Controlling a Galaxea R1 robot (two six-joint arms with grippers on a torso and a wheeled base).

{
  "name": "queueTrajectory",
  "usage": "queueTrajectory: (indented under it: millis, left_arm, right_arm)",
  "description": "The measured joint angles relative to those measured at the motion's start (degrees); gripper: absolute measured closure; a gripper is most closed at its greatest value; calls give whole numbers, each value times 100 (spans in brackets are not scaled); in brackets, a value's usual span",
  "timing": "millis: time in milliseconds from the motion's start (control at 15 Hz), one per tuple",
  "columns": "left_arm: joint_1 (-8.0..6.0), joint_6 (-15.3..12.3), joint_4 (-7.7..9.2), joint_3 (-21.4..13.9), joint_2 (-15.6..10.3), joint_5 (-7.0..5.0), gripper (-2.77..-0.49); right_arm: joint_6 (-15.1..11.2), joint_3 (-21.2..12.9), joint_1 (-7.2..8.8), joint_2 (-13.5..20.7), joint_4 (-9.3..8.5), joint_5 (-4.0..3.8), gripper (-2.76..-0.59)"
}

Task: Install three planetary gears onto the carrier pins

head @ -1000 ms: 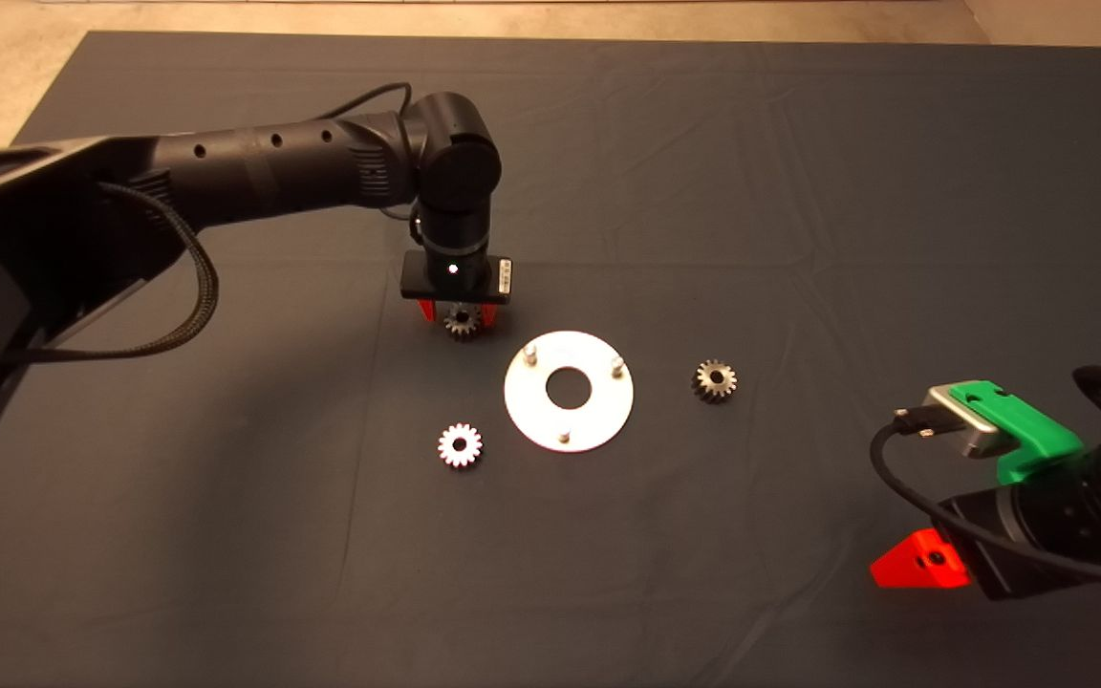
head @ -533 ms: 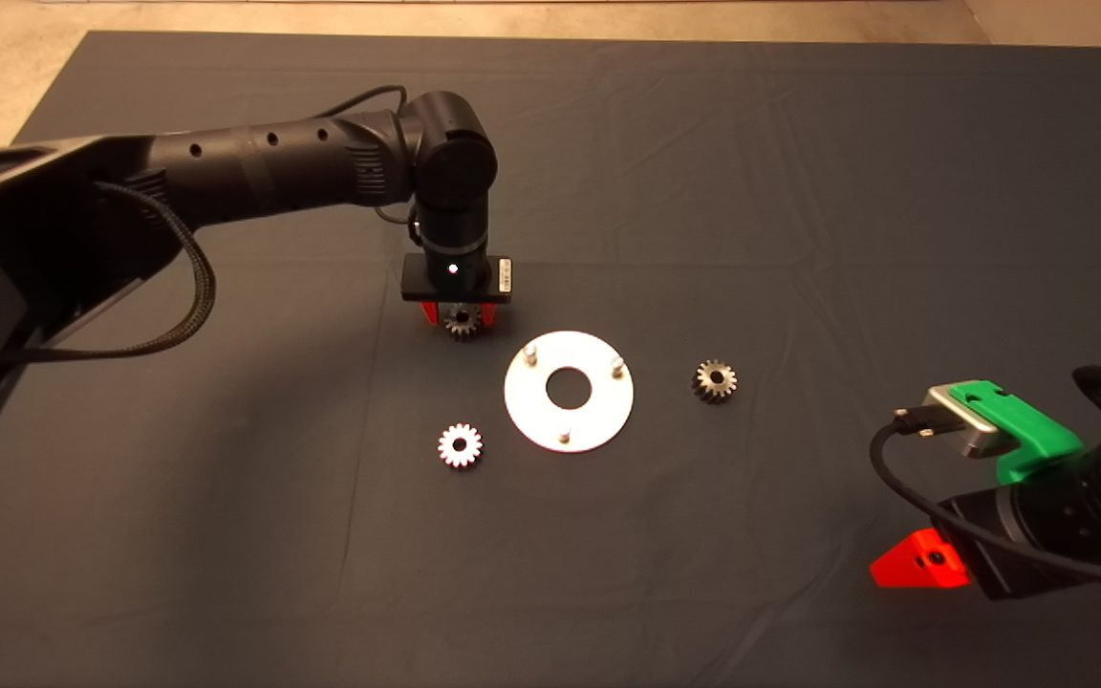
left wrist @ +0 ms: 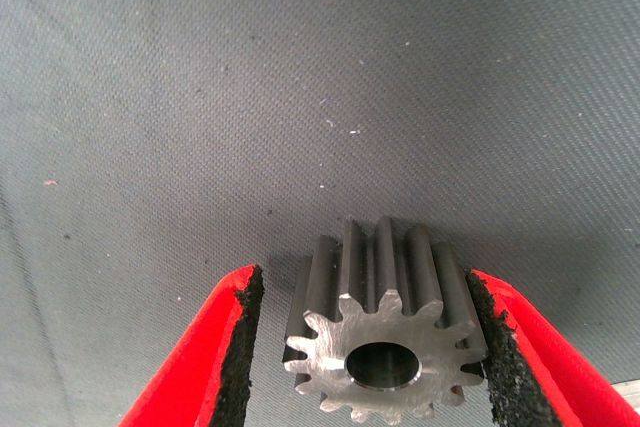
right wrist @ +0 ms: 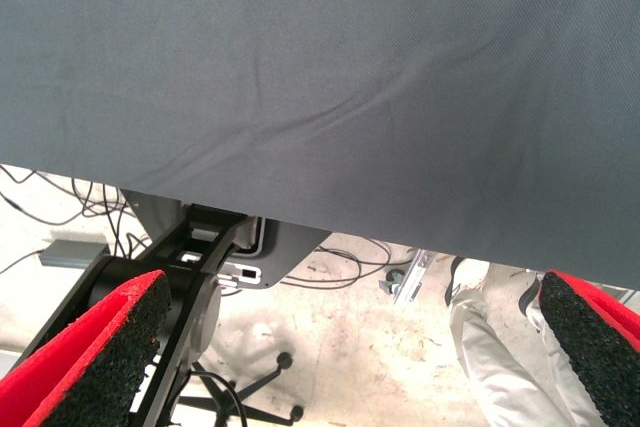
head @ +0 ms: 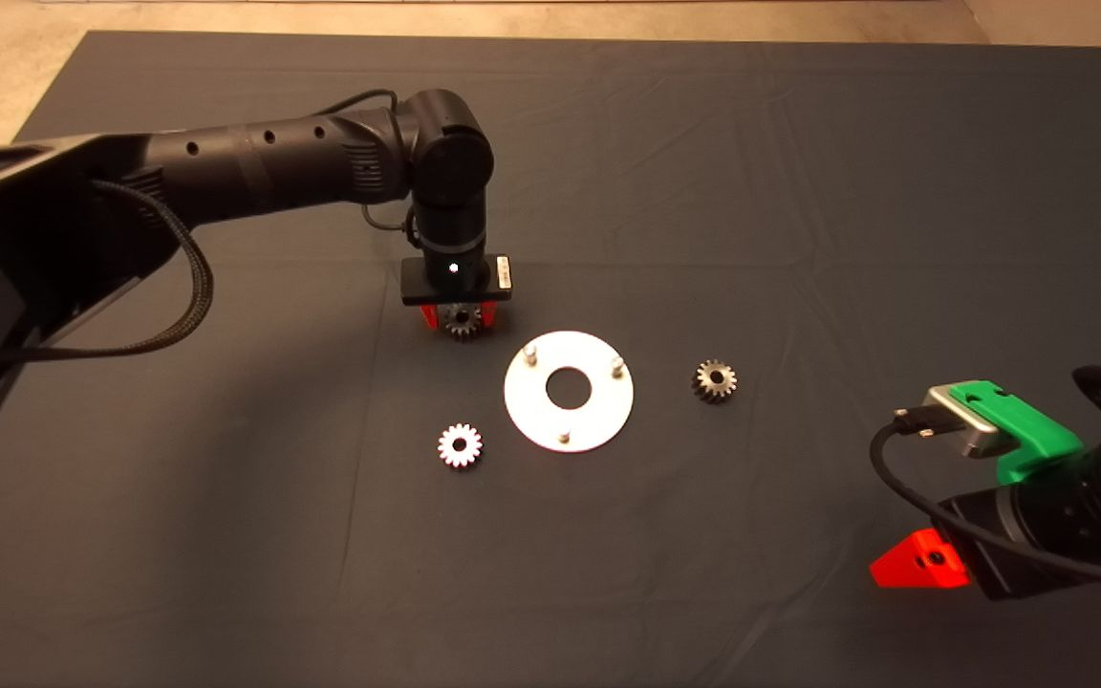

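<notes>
Three planetary gears lie on the dark mat. One gear (head: pixel 462 321) (left wrist: pixel 385 342) sits just beyond the disc's far left edge, and my left gripper (head: pixel 460 316) (left wrist: pixel 365 275) stands over it, open, a red finger on each side. One pad (left wrist: pixel 495 347) touches its teeth; the other pad (left wrist: pixel 240 347) is a small gap away. The round silver disc (head: pixel 598 401) carries the carrier pins (head: pixel 530 354), all bare. A second gear (head: pixel 460 445) lies near the disc's left front, and a third gear (head: pixel 715 380) lies to its right. My right gripper (head: pixel 918 562) (right wrist: pixel 355 287) rests open at the lower right.
The mat's edge (right wrist: pixel 300 217) shows in the right wrist view, with the floor, cables, a chair base (right wrist: pixel 275 402) and a person's leg (right wrist: pixel 490 347) beyond it.
The left arm has shifted slightly and its gripper has settled a little closer around the gear. The gear, the disc and the right arm have not moved.
</notes>
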State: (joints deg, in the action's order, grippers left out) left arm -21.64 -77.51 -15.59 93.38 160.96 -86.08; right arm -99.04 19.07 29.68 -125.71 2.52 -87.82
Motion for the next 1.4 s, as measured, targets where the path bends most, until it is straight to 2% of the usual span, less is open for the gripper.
queueTrajectory:
  millis: [200, 400, 533, 867, 1400]
  left_arm:
    - [-10, -37, 95, 57, 4, 27, -127]
    - [-16, -117, 283, 217, 4, 80, -127]
    - [-24, -174, 375, 290, 20, 121, -113]
    - [-27, -225, 441, 339, 17, 144, -106]
    - [-27, -206, 446, 341, 17, 144, -95]
  right_arm:
    - [0, 0, 0, 0, 0, 0, -275]
    - [0, 0, 0, 0, 0, 0, -275]
    - [0, 0, 0, -1, 0, 1, -275]
    - [0, 0, 0, 0, 0, 0, -275]
    - [0, 0, -9, 0, 0, 0, -275]
